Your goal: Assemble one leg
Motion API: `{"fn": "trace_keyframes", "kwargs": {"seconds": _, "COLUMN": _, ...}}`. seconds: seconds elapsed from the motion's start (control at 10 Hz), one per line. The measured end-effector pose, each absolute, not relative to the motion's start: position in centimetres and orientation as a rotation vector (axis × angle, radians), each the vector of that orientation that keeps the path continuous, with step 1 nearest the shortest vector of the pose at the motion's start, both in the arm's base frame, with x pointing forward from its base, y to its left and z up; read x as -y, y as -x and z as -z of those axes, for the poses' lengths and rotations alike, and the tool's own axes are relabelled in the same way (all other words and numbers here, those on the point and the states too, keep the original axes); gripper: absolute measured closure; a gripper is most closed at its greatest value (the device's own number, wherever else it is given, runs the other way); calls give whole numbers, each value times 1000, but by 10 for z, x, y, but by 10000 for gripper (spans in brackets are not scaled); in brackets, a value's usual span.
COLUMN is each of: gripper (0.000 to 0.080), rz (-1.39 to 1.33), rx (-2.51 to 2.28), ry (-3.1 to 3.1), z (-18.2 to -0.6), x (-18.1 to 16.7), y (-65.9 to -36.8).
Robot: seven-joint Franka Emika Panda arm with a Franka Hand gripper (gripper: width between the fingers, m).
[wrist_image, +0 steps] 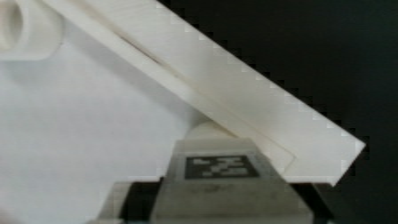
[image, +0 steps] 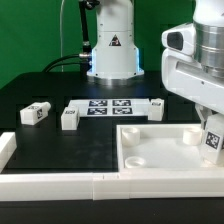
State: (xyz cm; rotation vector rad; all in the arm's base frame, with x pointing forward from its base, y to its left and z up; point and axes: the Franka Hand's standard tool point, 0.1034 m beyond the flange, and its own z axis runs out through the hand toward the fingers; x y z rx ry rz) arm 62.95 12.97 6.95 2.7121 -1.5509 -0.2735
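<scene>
I have the claw (image: 211,128) closed on the leg (image: 212,142), held upright on the panel (image: 150,150), at its edge on the exterior view's right. Step in hand, I think: turning the leg in a corner socket. Next move is to open and let go of the leg, then grip again & prob. twist.

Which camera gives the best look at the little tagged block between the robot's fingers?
The wrist view: the leg sits close in the foreground, its tag plain to see, held between the fingers, with the white panel behind it. The exterior view shows the same leg only small, at the exterior view's right edge.
</scene>
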Motion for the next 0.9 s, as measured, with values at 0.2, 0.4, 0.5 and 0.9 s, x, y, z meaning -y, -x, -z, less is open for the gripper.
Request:
{"fn": "trace_keyframes", "kwargs": {"seconds": 0.2, "gripper": 399, "rz": 275, "rx": 1505, "ry": -2741, "z": -69, "x": -130, "y": -629}}
{"fn": "trace_keyframes", "kwargs": {"seconds": 0.4, "gripper": 185, "rz": 276, "rx": 1429, "ry": -2787, "z": -69, "x": -131, "y": -629}}
{"fn": "trace_keyframes", "kwargs": {"seconds": 0.5, "gripper": 185, "rz": 273, "rx": 1244, "ry": -2885, "z": -69, "x": -130, "y": -629}}
{"fn": "trace_keyframes", "kwargs": {"seconds": 0.9, "gripper": 151, "rz": 246, "rx": 170, "ry": -3197, "z": -69, "x": -128, "y": -631}}
